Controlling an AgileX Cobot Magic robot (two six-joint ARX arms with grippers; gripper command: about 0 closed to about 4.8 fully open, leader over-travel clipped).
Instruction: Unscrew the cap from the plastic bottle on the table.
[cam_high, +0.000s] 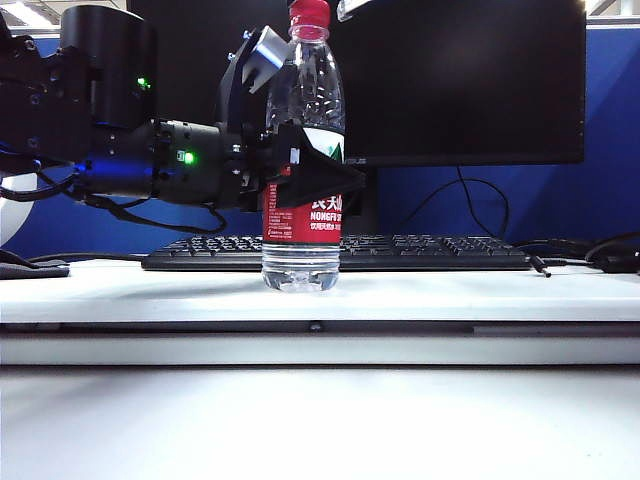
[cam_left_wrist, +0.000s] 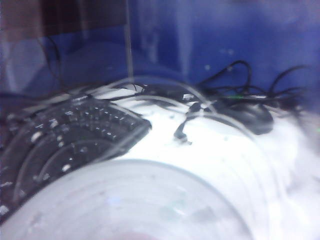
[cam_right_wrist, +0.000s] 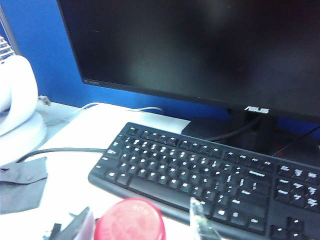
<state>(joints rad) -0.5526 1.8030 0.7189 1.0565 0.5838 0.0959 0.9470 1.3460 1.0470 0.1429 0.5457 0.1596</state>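
Stood upright on the table (cam_high: 480, 295), the plastic bottle (cam_high: 303, 160), clamped mid-body by the left gripper (cam_high: 310, 175). Straddled the cap (cam_right_wrist: 130, 220) with jaws apart, no contact: the right gripper (cam_right_wrist: 142, 222). Remained seated, unscrewing begun. Beyond: keyboard (cam_right_wrist: 210, 175).

Left arm reaches in level from left of exterior view, black wrist housing with green light lit. Left claw (cam_high: 305, 175) clamped on plastic bottle (cam_high: 303, 130) at mid-body, one black finger (cam_high: 325, 172) across front of label, other behind; bottle upright. Left wrist view filled by blurred clear bottle wall, fingers not discernible.

Right claw (cam_right_wrist: 145, 222) sits at cap (cam_right_wrist: 130, 220), clear fingertips (cam_right_wrist: 201, 220) either side of it, contact unclear. In exterior view only pale tip visible at top edge beside cap.
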